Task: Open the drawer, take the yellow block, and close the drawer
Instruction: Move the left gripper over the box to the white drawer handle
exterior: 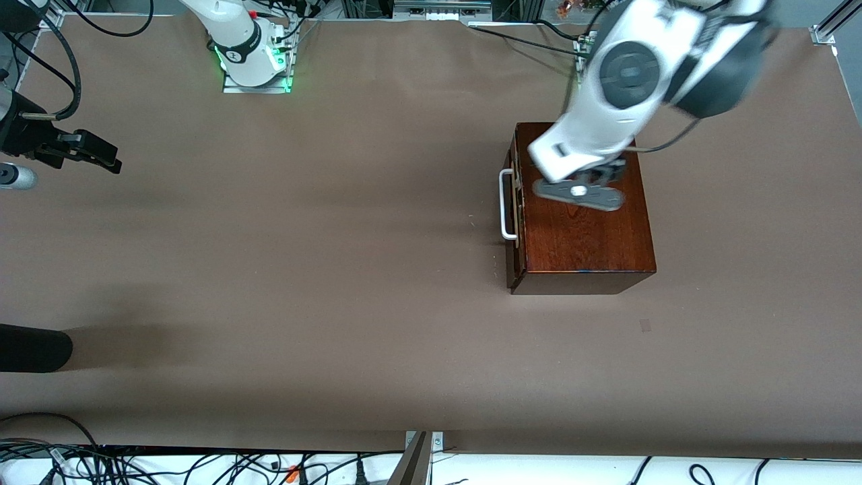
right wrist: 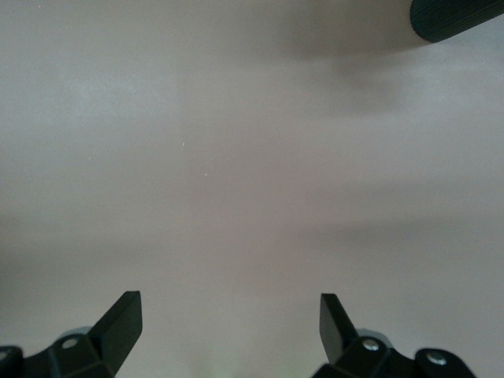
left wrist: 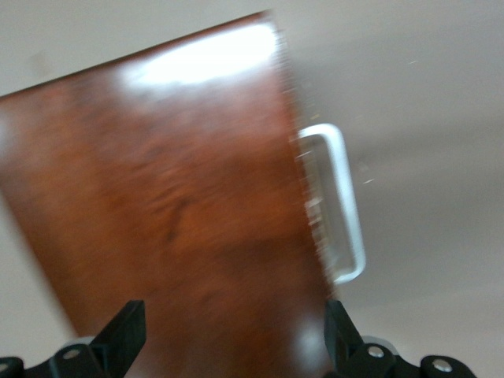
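Observation:
A dark reddish-brown wooden box stands toward the left arm's end of the table. Its drawer sits pushed in, with the white bar handle facing the right arm's end. My left gripper hovers over the box top. In the left wrist view, the left gripper is open above the box top, and the handle shows at the edge. My right gripper waits, open, over bare table at the right arm's end, also seen as the right gripper. The yellow block is hidden.
A black rounded object lies at the right arm's end, nearer the front camera, and shows as a dark ribbed shape in the right wrist view. A silver cylinder by the right gripper is part of the right arm's wrist. Cables run along the table's front edge.

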You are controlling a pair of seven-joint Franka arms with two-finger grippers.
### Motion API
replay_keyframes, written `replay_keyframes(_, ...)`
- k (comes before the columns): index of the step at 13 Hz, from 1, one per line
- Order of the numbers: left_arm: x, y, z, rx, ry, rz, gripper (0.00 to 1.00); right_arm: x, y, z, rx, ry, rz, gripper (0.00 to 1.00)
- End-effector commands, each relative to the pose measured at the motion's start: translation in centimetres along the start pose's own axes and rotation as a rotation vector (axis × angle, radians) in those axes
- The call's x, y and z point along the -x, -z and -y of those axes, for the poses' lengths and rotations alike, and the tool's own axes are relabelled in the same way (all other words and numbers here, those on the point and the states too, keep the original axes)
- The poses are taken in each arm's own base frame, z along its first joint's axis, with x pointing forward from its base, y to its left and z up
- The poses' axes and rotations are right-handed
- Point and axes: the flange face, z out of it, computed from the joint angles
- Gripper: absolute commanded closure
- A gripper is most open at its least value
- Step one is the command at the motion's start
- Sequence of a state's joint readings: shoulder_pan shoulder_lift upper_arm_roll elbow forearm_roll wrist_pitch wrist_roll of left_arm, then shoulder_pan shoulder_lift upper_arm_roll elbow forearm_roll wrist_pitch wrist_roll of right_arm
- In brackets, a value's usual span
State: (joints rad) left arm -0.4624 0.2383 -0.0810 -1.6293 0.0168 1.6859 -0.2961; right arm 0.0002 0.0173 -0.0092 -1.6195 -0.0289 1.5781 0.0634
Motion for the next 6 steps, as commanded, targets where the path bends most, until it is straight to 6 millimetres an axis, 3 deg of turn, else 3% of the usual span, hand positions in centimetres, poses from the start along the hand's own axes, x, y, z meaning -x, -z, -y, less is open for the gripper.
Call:
replay_keyframes(1,-2.1,-3.0,-4.7,0.013,0.01,-0.046,0.0,0.0,0.5,-0.2,0.001,0.011,-0.008,0.0)
replay_keyframes(6,-3.8,-8.9,-9.3,0.013,0.018,-0.059,0.0,0.0,0.5,-0.2,0.001,0.011,-0.008,0.0)
